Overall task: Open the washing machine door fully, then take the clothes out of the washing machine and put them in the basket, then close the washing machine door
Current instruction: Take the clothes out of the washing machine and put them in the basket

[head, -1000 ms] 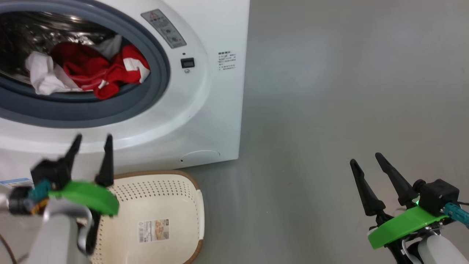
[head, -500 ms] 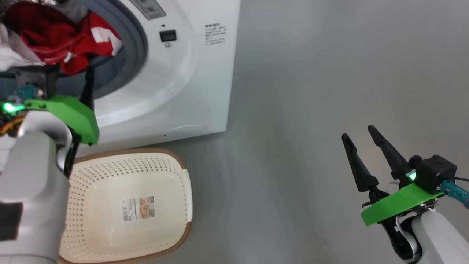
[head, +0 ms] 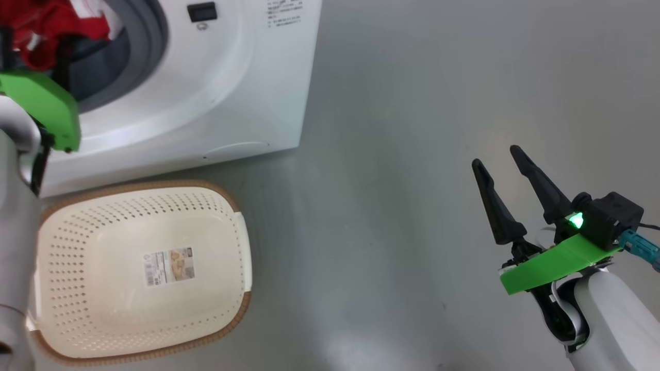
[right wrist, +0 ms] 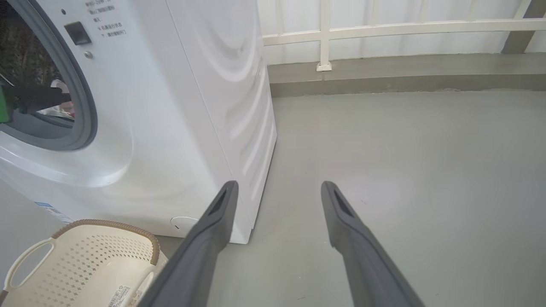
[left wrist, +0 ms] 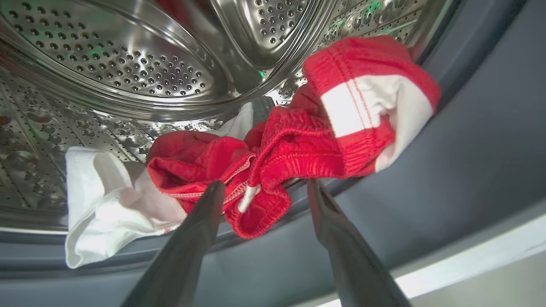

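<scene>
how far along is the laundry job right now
Done: the washing machine shows its drum mouth uncovered, so door opening looks finished. In hand: the open left gripper straddles the red and white clothes at the drum lip, not yet closed. Left: grasping, moving them into the basket, which holds none, then closing the door.

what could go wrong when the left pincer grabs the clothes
1. The open left pincer brackets only a red hem of the clothes, so the white piece beside it may stay in the drum.
2. The clothes drape over the grey ring and could catch there when pulled.
</scene>
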